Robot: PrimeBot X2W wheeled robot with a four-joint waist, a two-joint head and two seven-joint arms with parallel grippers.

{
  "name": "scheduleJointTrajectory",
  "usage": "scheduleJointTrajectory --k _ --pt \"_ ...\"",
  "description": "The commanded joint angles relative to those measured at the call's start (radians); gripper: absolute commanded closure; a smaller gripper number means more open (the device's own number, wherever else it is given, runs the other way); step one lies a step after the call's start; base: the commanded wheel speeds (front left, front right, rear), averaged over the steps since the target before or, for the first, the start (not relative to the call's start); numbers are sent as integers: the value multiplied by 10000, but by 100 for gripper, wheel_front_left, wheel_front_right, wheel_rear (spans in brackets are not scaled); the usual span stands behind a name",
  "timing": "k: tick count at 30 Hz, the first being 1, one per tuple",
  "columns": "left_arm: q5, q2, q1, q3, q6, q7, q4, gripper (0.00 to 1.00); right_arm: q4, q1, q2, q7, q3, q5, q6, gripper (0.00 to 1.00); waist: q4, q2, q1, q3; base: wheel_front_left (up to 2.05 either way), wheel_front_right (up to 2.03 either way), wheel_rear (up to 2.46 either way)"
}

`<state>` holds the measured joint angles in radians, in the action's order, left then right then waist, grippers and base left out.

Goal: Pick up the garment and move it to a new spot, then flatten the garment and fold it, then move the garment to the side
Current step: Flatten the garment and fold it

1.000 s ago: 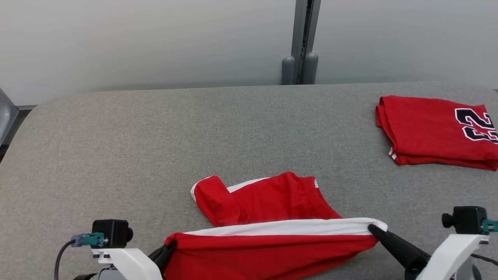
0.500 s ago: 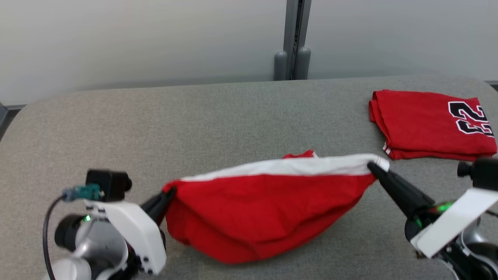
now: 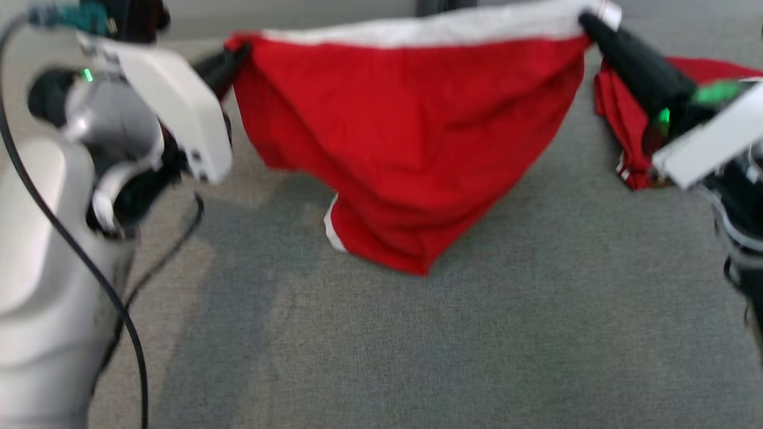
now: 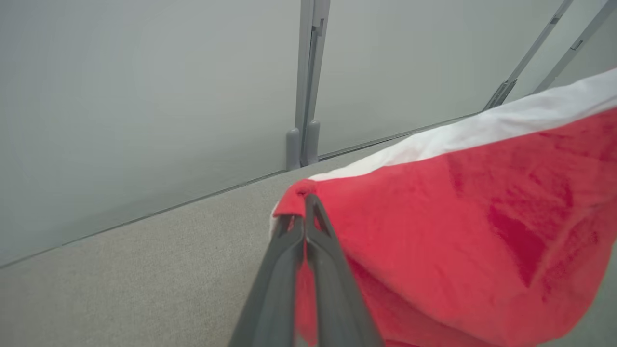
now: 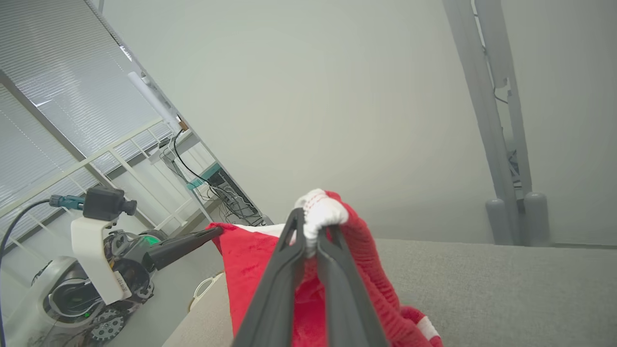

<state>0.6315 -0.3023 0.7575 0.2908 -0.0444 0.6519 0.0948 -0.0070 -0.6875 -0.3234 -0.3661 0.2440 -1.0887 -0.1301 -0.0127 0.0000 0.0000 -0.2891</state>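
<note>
A red garment (image 3: pixel 411 137) with a white band along its top edge hangs stretched between my two grippers, its lower tip just above or touching the grey table (image 3: pixel 417 345). My left gripper (image 3: pixel 238 50) is shut on its left corner; in the left wrist view the fingers (image 4: pixel 308 226) pinch the red cloth (image 4: pixel 458 217). My right gripper (image 3: pixel 587 21) is shut on the right corner; the right wrist view has the white-banded corner (image 5: pixel 320 212) clamped between the tips, with my left gripper (image 5: pixel 214 232) holding the far end.
A second red garment (image 3: pixel 626 113), folded, lies on the table at the right, partly behind my right arm. A black cable (image 3: pixel 119 298) hangs from the left arm. A grey post (image 4: pixel 306 86) stands against the pale wall behind the table.
Both grippers have lifted the garment off the table, so it now hangs between them. The head camera has tilted down, shifting the whole picture.
</note>
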Motion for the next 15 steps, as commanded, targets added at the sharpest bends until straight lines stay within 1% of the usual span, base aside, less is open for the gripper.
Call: scheduleJointTrajectory --k 1,4,6,9,12,15 --pt "-125 -52 508 -16 -94 -41 210 100 183 -455 -126 84 94 -27 -16 100 -125 0 0 -951 0 0 0" --pt "-352 125 2204 72 -242 -105 1223 100 987 -2105 -177 264 448 -114 -16 100 -148 0 0 -1748 0 0 0" --pt "-443 248 3356 21 -272 -228 1963 100 1797 -3176 -199 446 535 33 -14 100 -158 0 0 -2215 0 0 0" --pt "-785 466 5067 135 -223 -323 3058 100 3035 -4953 24 606 621 154 -20 100 -95 0 0 -2874 0 0 0" --pt "-1359 543 6769 306 -243 -915 4267 100 4155 -6656 459 1242 496 122 -20 100 -66 0 0 -3326 0 0 0" --pt "-1784 729 8177 366 -293 -2035 5412 100 4926 -8008 837 2050 365 -50 -20 100 4 0 0 -3515 0 0 0"
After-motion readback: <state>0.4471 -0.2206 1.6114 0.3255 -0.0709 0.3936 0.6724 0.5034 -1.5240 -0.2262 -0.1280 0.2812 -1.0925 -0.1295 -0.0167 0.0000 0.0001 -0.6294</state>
